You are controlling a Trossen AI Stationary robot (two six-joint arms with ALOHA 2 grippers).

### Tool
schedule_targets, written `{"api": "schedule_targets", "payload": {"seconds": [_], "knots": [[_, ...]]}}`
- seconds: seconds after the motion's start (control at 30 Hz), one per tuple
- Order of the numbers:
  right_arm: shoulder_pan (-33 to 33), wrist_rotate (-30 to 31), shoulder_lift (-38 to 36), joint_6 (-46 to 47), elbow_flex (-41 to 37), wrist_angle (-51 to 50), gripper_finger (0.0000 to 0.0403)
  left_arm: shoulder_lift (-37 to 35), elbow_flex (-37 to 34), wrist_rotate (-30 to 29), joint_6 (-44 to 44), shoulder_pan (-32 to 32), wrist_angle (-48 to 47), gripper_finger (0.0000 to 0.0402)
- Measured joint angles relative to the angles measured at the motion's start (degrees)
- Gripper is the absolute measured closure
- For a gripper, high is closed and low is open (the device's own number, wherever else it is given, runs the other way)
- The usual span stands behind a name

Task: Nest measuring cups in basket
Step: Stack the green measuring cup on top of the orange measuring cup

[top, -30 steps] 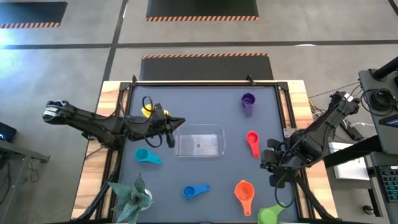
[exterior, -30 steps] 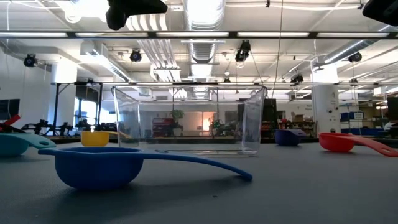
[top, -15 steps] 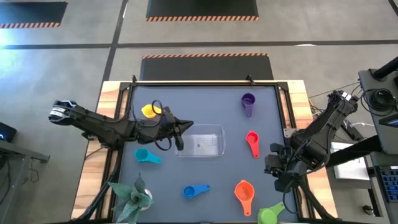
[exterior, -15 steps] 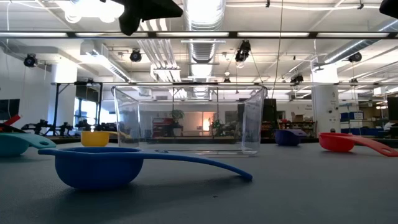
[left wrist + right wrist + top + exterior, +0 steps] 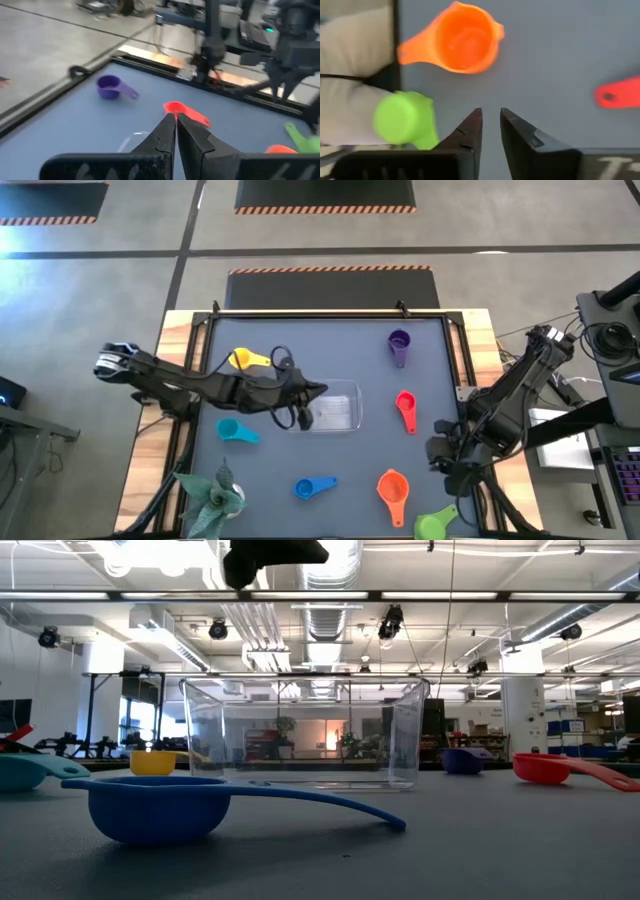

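Cups unnested | left fingers [image 5: 176, 131] pinched empty over basket [image 5: 345, 412] | right fingers [image 5: 490, 131] slightly apart, empty | risk: knocking green cup [image 5: 402, 120] just beside them off table [image 5: 560, 45]

The dark left arm stretched high across toward the middle, its two-finger left hand [image 5: 318, 389] pinched shut and empty; the dark right arm sat folded at the right edge, its right hand [image 5: 491, 129] slightly parted

A dark grey table [image 5: 330, 355] carries a clear basket [image 5: 335, 408] at centre. Cups surround it: yellow [image 5: 243, 359] at ten o'clock, purple [image 5: 399, 342] at one, red [image 5: 405, 402] at three, orange [image 5: 392, 485] and green [image 5: 432, 525] at five, blue [image 5: 305, 488] at six, teal [image 5: 230, 429] at eight. An artificial plant [image 5: 214, 495] sits at seven.
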Motion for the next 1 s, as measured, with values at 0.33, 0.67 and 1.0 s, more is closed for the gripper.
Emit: {"api": "schedule_targets", "payload": {"seconds": [0.33,0.67,1.0], "knots": [[3.3,-11.8,9.5,1.6,0.5,6.8,0.0238,4.0,3.5,3.7,-1.3,-2.4,-1.1,0.0402],[6.9,-16.0,24.7,2.9,8.4,7.0,0.0182,4.2,2.7,3.3,-6.0,-5.7,0.3,0.0402],[10.5,-16.0,36.1,0.3,23.2,6.9,0.0179,4.2,2.7,-1.6,-5.9,-9.6,1.4,0.0402]]}}
